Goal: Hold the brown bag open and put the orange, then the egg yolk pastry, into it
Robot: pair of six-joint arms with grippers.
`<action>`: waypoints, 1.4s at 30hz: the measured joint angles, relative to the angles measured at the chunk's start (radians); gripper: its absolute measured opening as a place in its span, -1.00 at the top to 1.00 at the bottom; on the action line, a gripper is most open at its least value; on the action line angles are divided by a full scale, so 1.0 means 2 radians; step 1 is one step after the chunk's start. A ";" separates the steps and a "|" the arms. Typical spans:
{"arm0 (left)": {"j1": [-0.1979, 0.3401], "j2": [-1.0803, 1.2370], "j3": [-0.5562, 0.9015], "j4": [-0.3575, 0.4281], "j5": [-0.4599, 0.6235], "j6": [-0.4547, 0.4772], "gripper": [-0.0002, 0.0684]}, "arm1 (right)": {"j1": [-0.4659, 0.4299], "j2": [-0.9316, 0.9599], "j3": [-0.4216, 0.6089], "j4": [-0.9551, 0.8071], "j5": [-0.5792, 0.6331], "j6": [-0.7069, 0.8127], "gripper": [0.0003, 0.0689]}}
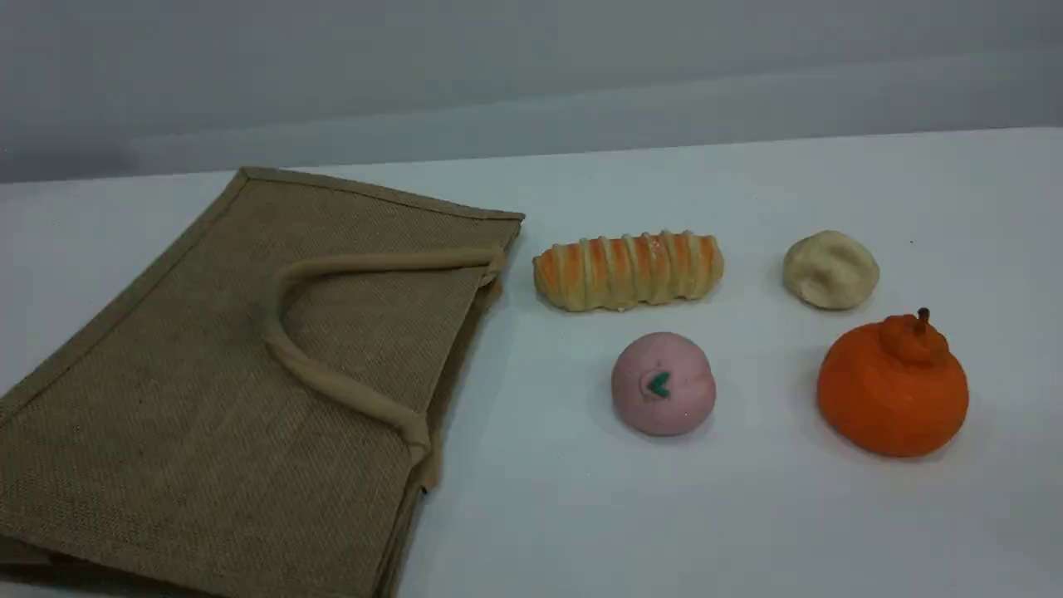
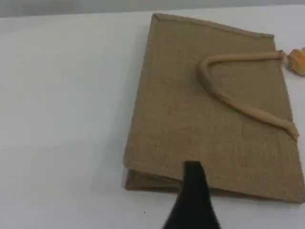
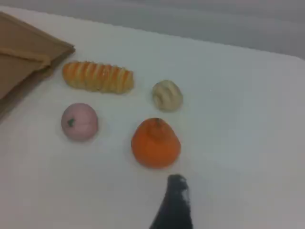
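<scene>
brown bag point(image 1: 208, 399) flat on the left of the tabletop point(image 1: 664, 515), foods at its right.
a striped bread roll point(image 1: 629, 270) lies nearest the bag's mouth, a pink ball point(image 1: 663, 384) closer to the camera; the egg yolk pastry point(image 1: 830, 270) sits further right, the orange point(image 1: 893, 394) near it, stem up. the bag's mouth edge and handle point(image 1: 332, 378) face the foods; its inside is hidden. left claw point(image 2: 193, 168) and right claw point(image 3: 177, 182) are closed.
</scene>
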 joint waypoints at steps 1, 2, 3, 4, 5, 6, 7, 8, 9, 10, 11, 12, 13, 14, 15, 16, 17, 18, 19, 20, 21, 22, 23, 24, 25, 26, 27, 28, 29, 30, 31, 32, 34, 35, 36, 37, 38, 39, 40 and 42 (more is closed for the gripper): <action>0.000 0.001 -0.002 0.002 0.000 -0.004 -0.47 | 0.000 0.000 -0.001 0.000 0.000 0.003 -0.64; 0.000 0.002 -0.004 0.004 -0.004 -0.010 -0.47 | 0.000 0.001 -0.003 0.000 -0.002 0.006 -0.64; 0.000 0.005 -0.008 0.007 -0.011 -0.017 -0.47 | 0.000 0.005 -0.006 0.000 -0.006 0.010 -0.64; 0.000 0.010 -0.013 0.011 -0.016 -0.025 -0.47 | 0.000 0.014 -0.010 0.000 -0.015 0.013 -0.64; 0.000 0.016 -0.018 0.016 -0.023 -0.033 -0.47 | 0.002 0.026 -0.015 0.000 -0.022 0.015 -0.64; 0.000 0.024 -0.023 0.021 -0.026 -0.039 -0.47 | 0.005 0.035 -0.021 0.003 -0.029 0.015 -0.64; 0.000 0.035 -0.029 0.027 -0.029 -0.041 -0.47 | 0.010 0.048 -0.029 0.005 -0.035 0.015 -0.64; 0.000 0.046 -0.037 0.031 -0.032 -0.041 -0.47 | 0.011 0.059 -0.036 0.008 -0.040 0.015 -0.64; 0.000 0.058 -0.044 0.037 -0.034 -0.041 -0.47 | 0.011 0.073 -0.046 0.009 -0.048 0.015 -0.64; 0.000 0.073 -0.053 0.039 -0.035 -0.041 -0.47 | 0.011 0.087 -0.056 0.010 -0.052 0.015 -0.64; 0.000 0.089 -0.064 0.043 -0.035 -0.041 -0.47 | 0.011 0.102 -0.068 0.014 -0.057 0.015 -0.64; 0.000 0.107 -0.076 0.042 -0.037 -0.041 -0.47 | 0.011 0.115 -0.078 0.017 -0.059 0.015 -0.64; 0.000 0.123 -0.086 0.039 -0.042 -0.041 -0.47 | 0.011 0.132 -0.090 0.021 -0.062 0.015 -0.64; 0.000 0.143 -0.099 0.039 -0.047 -0.041 -0.47 | 0.011 0.145 -0.100 0.022 -0.066 0.015 -0.64; 0.000 0.163 -0.112 0.039 -0.047 -0.041 -0.47 | 0.011 0.163 -0.115 0.022 -0.076 0.015 -0.64; 0.000 0.180 -0.123 0.039 -0.047 -0.041 -0.47 | 0.011 0.180 -0.126 0.022 -0.084 0.015 -0.64; 0.000 0.201 -0.133 0.039 -0.052 -0.041 -0.47 | 0.011 0.197 -0.138 0.022 -0.090 0.015 -0.64; 0.000 0.221 -0.142 0.039 -0.063 -0.041 -0.47 | 0.011 0.215 -0.149 0.022 -0.092 0.015 -0.64; 0.000 0.240 -0.150 0.039 -0.073 -0.047 -0.47 | 0.011 0.230 -0.158 0.022 -0.091 0.015 -0.64; 0.000 0.256 -0.155 0.039 -0.085 -0.047 -0.47 | 0.011 0.248 -0.169 0.023 -0.092 0.015 -0.64; 0.000 0.275 -0.160 0.039 -0.095 -0.047 -0.47 | 0.011 0.263 -0.177 0.024 -0.094 0.015 -0.64; 0.000 0.294 -0.163 0.039 -0.105 -0.047 -0.47 | 0.011 0.280 -0.187 0.024 -0.099 0.015 -0.64; 0.000 0.310 -0.166 0.039 -0.116 -0.047 -0.47 | 0.011 0.297 -0.193 0.024 -0.102 0.015 -0.64; 0.000 0.329 -0.169 0.039 -0.126 -0.047 -0.47 | 0.011 0.312 -0.197 0.024 -0.105 0.015 -0.64; 0.000 0.347 -0.173 0.039 -0.133 -0.047 -0.47 | 0.011 0.332 -0.202 0.024 -0.106 0.015 -0.64; 0.000 0.366 -0.177 0.039 -0.138 -0.052 -0.47 | 0.011 0.345 -0.205 0.024 -0.106 0.015 -0.64; 0.000 0.382 -0.182 0.039 -0.139 -0.054 -0.47 | 0.011 0.362 -0.208 0.024 -0.108 0.015 -0.64; 0.000 0.401 -0.187 0.039 -0.138 -0.054 -0.47 | 0.011 0.375 -0.211 0.024 -0.110 0.015 -0.64; 0.000 0.421 -0.193 0.039 -0.137 -0.054 -0.47 | 0.011 0.393 -0.215 0.024 -0.112 0.015 -0.64; 0.000 0.441 -0.200 0.039 -0.136 -0.054 -0.47 | 0.011 0.405 -0.218 0.024 -0.114 0.015 -0.64; 0.000 0.458 -0.206 0.039 -0.136 -0.054 -0.47 | 0.011 0.419 -0.221 0.024 -0.114 0.015 -0.64; 0.000 0.478 -0.213 0.039 -0.135 -0.054 -0.47 | 0.011 0.430 -0.224 0.024 -0.116 0.015 -0.64; 0.000 0.514 -0.228 0.039 -0.135 -0.054 -0.47 | 0.011 0.455 -0.232 0.024 -0.122 0.015 -0.64; 0.000 0.533 -0.236 0.039 -0.136 -0.054 -0.47 | 0.011 0.465 -0.236 0.024 -0.125 0.015 -0.64; 0.000 0.552 -0.243 0.042 -0.138 -0.054 -0.47 | 0.011 0.478 -0.241 0.024 -0.130 0.015 -0.64; 0.000 0.570 -0.251 0.046 -0.139 -0.054 -0.47 | 0.011 0.487 -0.245 0.024 -0.132 0.015 -0.64; 0.000 0.584 -0.258 0.049 -0.139 -0.054 -0.47 | 0.011 0.496 -0.251 0.023 -0.132 0.015 -0.64; 0.000 0.601 -0.266 0.049 -0.139 -0.054 -0.47 | 0.011 0.507 -0.256 0.023 -0.132 0.015 -0.64; 0.000 0.616 -0.274 0.049 -0.139 -0.054 -0.47 | 0.011 0.514 -0.259 0.024 -0.132 0.015 -0.64; 0.000 0.643 -0.288 0.049 -0.140 -0.054 -0.47 | 0.011 0.528 -0.263 0.024 -0.132 0.015 -0.64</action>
